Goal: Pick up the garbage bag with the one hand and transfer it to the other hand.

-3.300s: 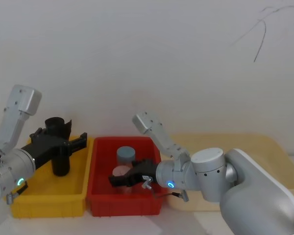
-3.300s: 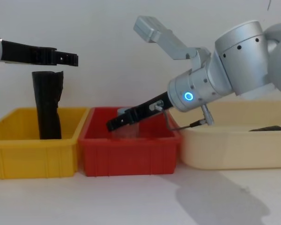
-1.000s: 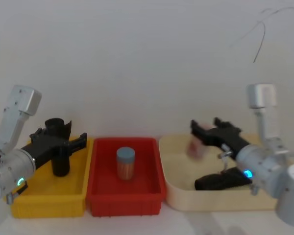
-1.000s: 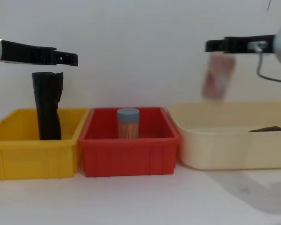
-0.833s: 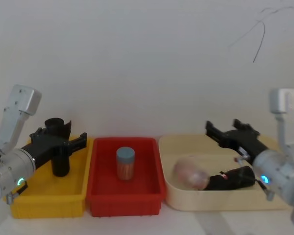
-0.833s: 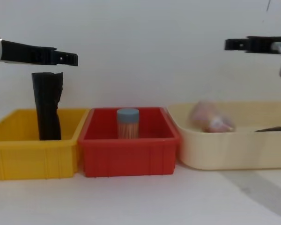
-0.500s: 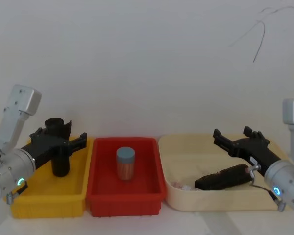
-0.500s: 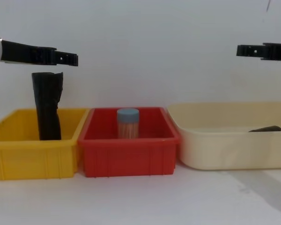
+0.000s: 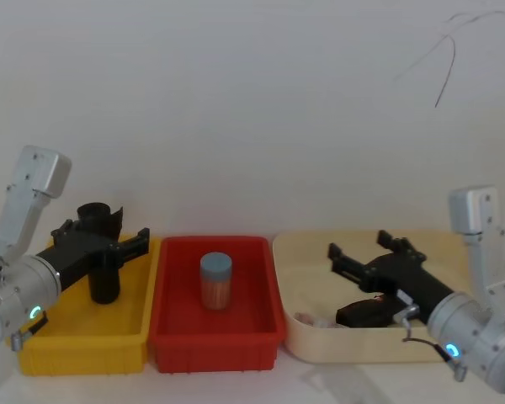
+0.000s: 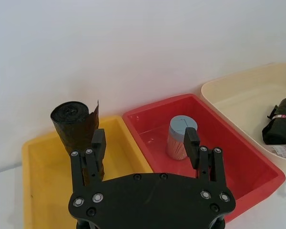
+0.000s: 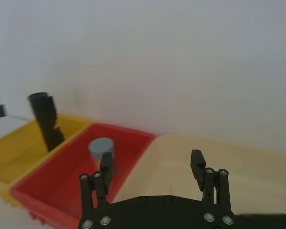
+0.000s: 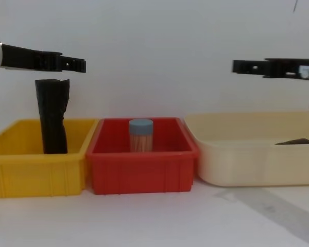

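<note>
The garbage bag [image 9: 372, 313], a smooth black roll, lies on its side in the cream bin [image 9: 362, 348]; it also shows in the left wrist view [image 10: 278, 121] and low in the chest view [image 12: 293, 141]. My right gripper [image 9: 359, 247], on the blue-lit arm, hovers open and empty high above the garbage bag and over the cream bin [image 12: 237, 164]. My left gripper [image 9: 140, 244], on the green-lit arm, hangs open and empty over the yellow bin [image 9: 80, 353], beside a standing ragged-topped black roll [image 9: 106, 284].
A red bin [image 9: 215, 353] between the yellow and cream bins holds an upright blue-capped jar [image 9: 215, 280]. A small pinkish packet [image 9: 310, 320] lies in the cream bin's near left corner. A white wall stands close behind the bins.
A pinkish packet dropped from my right gripper into the cream bin. The right arm swung out to the right, then came back left over the bin. The left arm has stayed still.
</note>
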